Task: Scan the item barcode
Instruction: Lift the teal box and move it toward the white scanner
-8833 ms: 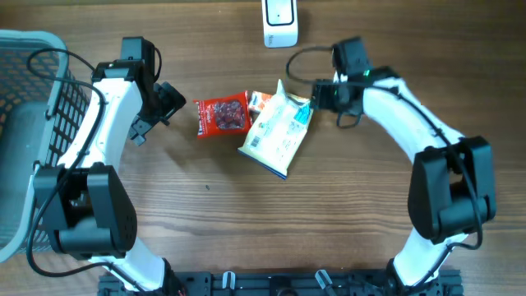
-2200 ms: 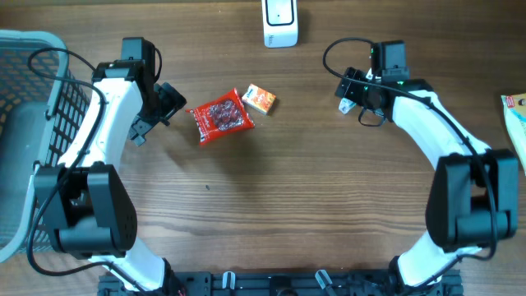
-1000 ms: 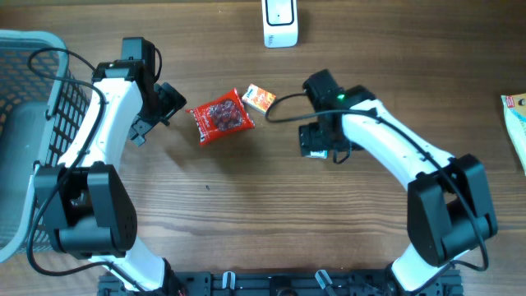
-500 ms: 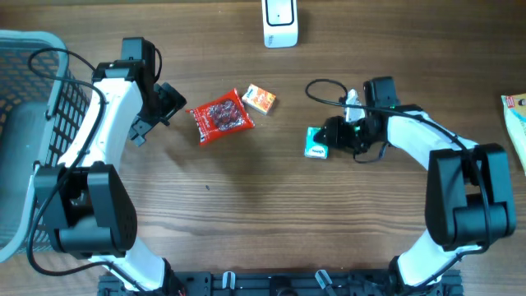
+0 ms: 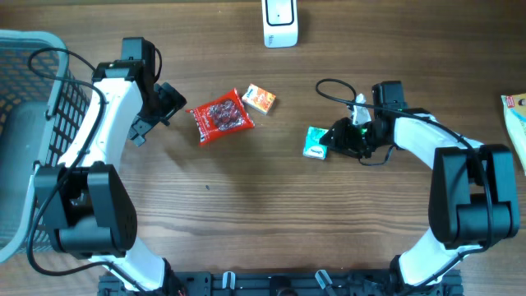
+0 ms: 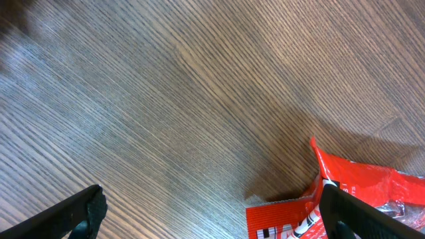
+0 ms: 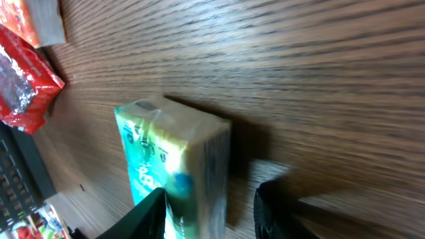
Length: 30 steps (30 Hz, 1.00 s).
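A green tissue-like packet (image 5: 315, 142) lies on the wooden table, right of centre. My right gripper (image 5: 330, 141) reaches it from the right, low over the table. In the right wrist view the packet (image 7: 169, 166) stands between the jaws of the right gripper (image 7: 211, 216). The left finger (image 7: 151, 212) is against its green face, and a dark gap separates it from the right finger (image 7: 271, 209). A white scanner (image 5: 279, 23) sits at the table's far edge. My left gripper (image 5: 168, 103) is open beside a red packet (image 5: 220, 116), its jaws wide in its wrist view (image 6: 216, 222).
A small orange box (image 5: 260, 99) lies by the red packet, whose corner (image 6: 358, 192) shows next to my left gripper's right finger. A grey basket (image 5: 33, 123) fills the left edge. Another packet (image 5: 516, 115) lies at the right edge.
The right arm swung from above the green packet to its right side and lowered. Its jaws narrowed around the packet. The left arm stayed still.
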{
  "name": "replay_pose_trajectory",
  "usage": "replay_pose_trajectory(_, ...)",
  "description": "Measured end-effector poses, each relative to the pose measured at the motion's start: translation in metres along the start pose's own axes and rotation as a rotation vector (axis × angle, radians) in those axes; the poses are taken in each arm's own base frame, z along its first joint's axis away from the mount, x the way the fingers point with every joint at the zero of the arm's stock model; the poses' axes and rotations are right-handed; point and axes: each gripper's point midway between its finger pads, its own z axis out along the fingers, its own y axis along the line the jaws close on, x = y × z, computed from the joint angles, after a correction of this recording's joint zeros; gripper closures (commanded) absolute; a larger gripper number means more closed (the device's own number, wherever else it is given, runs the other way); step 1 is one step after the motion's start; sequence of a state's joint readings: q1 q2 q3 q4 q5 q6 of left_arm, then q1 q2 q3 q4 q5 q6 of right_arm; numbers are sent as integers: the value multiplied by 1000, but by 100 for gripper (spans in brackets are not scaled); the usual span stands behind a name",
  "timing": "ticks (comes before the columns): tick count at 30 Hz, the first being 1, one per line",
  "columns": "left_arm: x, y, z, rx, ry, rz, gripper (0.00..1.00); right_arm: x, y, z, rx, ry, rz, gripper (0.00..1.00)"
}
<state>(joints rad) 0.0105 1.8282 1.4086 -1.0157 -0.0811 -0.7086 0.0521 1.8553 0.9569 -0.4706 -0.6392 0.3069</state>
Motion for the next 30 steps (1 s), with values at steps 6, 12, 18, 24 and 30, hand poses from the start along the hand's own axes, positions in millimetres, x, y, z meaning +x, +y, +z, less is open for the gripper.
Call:
replay_pose_trajectory(6, 0, 0, 0, 0, 0, 0, 0, 2, -2, 0, -20, 11, 20, 66)
replay_pose_trajectory(12, 0, 0, 0, 0, 0, 0, 0, 8, 5, 5, -32, 32, 21, 65)
replay_pose_trajectory(18, 0, 0, 0, 0, 0, 0, 0, 11, 6, 9, -47, 32, 47, 96)
replay_pose_trajectory(24, 0, 0, 0, 0, 0, 0, 0, 13, 15, 8, -92, 53, 67, 96)
replay_pose_trajectory(30, 0, 0, 0, 0, 1, 0, 0, -16, 140, -53, -771, 28, -326, 96)
